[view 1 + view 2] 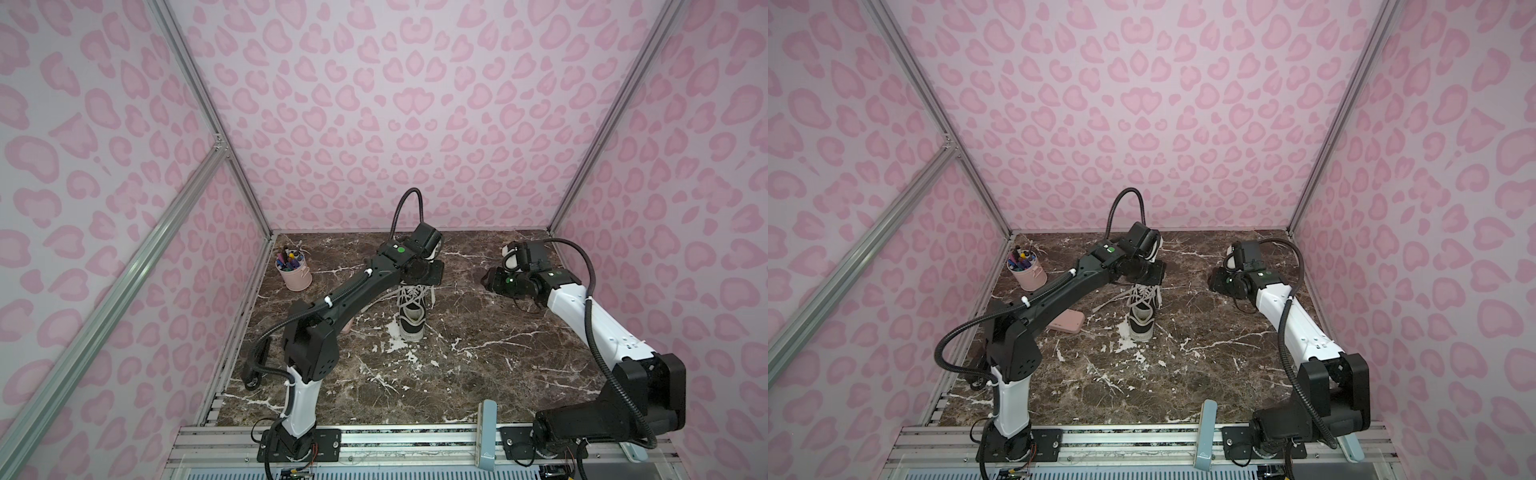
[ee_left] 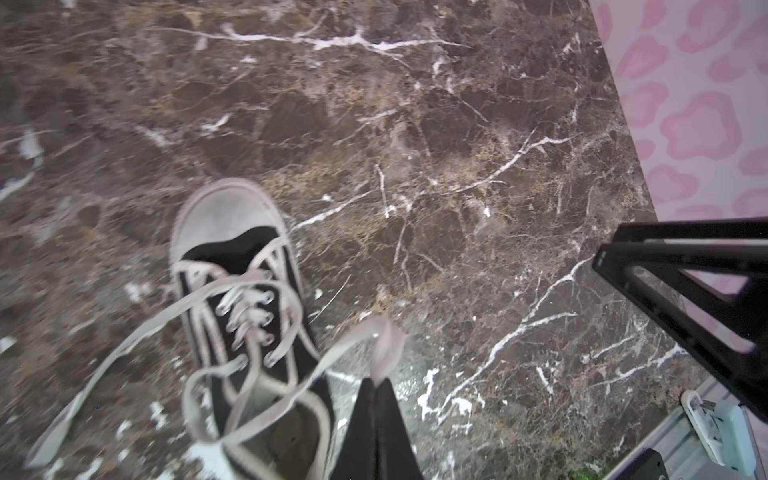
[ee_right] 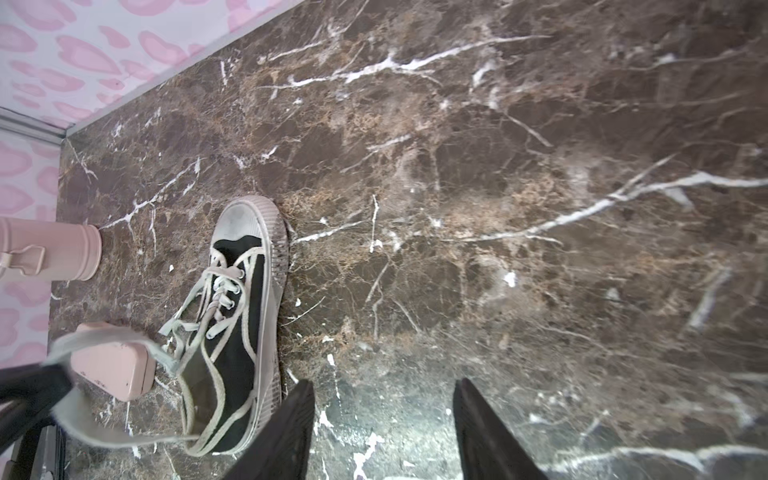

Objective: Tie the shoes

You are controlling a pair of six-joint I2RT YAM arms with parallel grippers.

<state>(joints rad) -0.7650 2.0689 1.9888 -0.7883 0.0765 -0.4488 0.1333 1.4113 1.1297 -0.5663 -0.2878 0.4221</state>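
Black canvas sneaker [image 1: 411, 318]: one, mid-way across the marble tabletop [image 1: 478, 374], heel toward the arm bases, toe toward the back wall.
Long axis: front to back, running between the two arms.
Left gripper [image 2: 376, 384]: clenched on a loop of white lace [image 2: 386, 338], just beside the sneaker; the nearer arm.
Right gripper [image 3: 384, 382]: jaws apart, nothing between them; the sneaker lies toward the left arm's side of it, well apart.
Free lace end [image 2: 104, 357]: slack on the tabletop, on the sneaker's side away from the right gripper.
Count: one sneaker, two lace ends, one pink case [image 1: 1067, 322], one pink pen cup [image 1: 296, 272].
Bow: seemingly not yet tied.
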